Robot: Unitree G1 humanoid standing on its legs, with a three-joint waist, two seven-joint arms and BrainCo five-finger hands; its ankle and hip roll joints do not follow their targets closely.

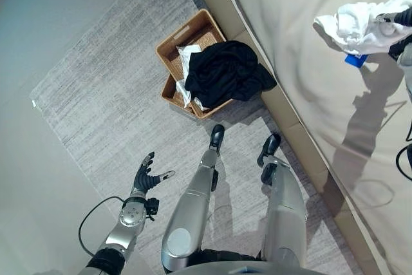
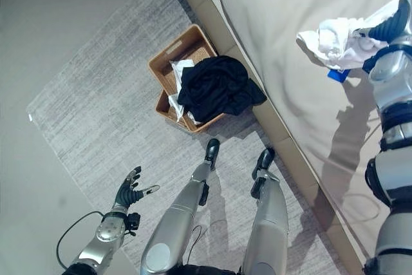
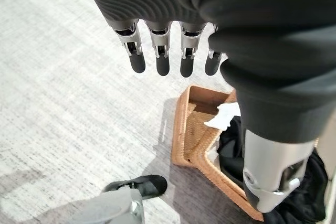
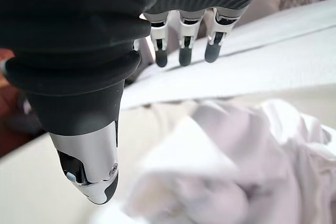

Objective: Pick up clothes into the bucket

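White clothes [image 2: 335,40] lie crumpled on the beige bed [image 1: 302,49], near its far part, just beside the right hand [image 2: 386,27]. From the head views I cannot tell if the hand touches the cloth, because the folds cover part of the fingers. In the right wrist view the fingers [image 4: 184,51] are straight and spread above the white cloth, not curled on it. A small blue thing [image 1: 355,60] looks out from under the clothes; what it is I cannot make out. A black garment [image 1: 225,72] hangs over the rim of the woven basket [image 1: 177,40] on the grey rug [image 1: 96,101] and hides most of the inside; some white cloth [image 1: 188,53] shows beside it. The left hand [image 1: 147,175] hovers open above the rug, fingers relaxed.
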